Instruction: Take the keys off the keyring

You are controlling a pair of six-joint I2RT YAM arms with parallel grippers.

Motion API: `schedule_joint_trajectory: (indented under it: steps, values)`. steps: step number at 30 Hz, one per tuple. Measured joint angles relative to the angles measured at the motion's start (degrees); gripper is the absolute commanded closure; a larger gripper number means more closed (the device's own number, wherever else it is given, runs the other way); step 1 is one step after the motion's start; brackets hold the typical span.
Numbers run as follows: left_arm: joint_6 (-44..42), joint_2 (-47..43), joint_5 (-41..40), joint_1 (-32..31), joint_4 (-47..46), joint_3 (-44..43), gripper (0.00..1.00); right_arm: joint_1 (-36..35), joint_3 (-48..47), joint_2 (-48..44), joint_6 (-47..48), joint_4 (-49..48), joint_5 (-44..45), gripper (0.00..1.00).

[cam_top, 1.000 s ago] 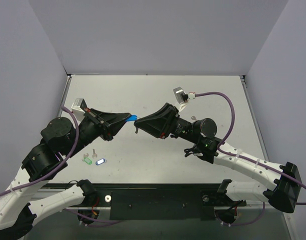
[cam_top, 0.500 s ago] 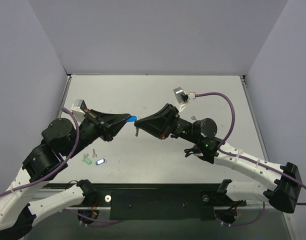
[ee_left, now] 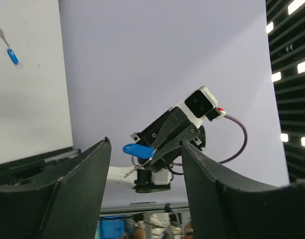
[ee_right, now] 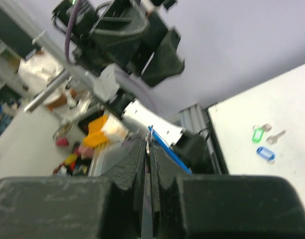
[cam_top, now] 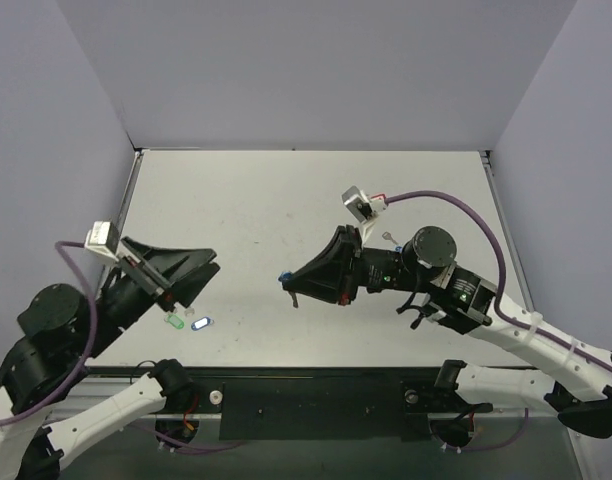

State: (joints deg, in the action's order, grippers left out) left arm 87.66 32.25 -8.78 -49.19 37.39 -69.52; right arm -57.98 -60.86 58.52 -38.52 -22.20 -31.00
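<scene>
My right tool [cam_top: 290, 281] is pinched tight on the blue key [ee_left: 138, 149] and holds it in the air above mid-desk [cam_top: 286, 190], the cap poking out past the tips. My left tool [cam_top: 199, 280] is wide and holds nothing, facing that key from well apart. A green key [cam_top: 173, 321] and a blue-tagged key [cam_top: 200, 324] lie on the desk beneath my left tool. Keyring: too small to make out.

Robot lab: white table [cam_top: 286, 200] boxed by grey walls [cam_top: 316, 70].
</scene>
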Motion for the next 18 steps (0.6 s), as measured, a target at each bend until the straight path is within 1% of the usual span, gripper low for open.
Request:
schedule_joint_trajectory:
  steps: [2,4,7,8,10,13,18]
  values:
    - [-6.51,-4.24,-0.42,-0.02,1.55,0.31,0.34,-1.95,-2.62,-1.44,2.60,7.54,-1.79,1.00]
    - [-12.92,-7.17,-0.31,-0.02,3.32,0.04,0.34,-3.96,-3.65,-2.69,4.20,12.72,-3.28,1.00]
    - [-24.24,-8.46,2.05,-0.02,6.91,-2.19,0.35,-7.39,-3.61,-4.13,5.57,19.30,-5.68,1.00]
    - [-27.08,-8.11,3.41,-0.02,7.41,-2.64,0.36,-8.26,-3.52,-4.26,5.79,20.79,-6.38,1.00]
    - [-34.51,-6.23,8.81,-0.02,8.26,-3.37,0.38,-9.60,-3.28,-4.24,6.10,23.15,-7.32,1.00]
    - [-41.62,-2.23,16.09,-0.02,8.28,-3.06,0.39,-10.49,-2.99,-3.52,6.23,25.07,-7.45,1.00]
    - [-49.46,1.99,26.62,-0.02,5.86,2.10,0.40,-13.03,-2.99,0.00,7.80,27.91,-6.03,1.00]
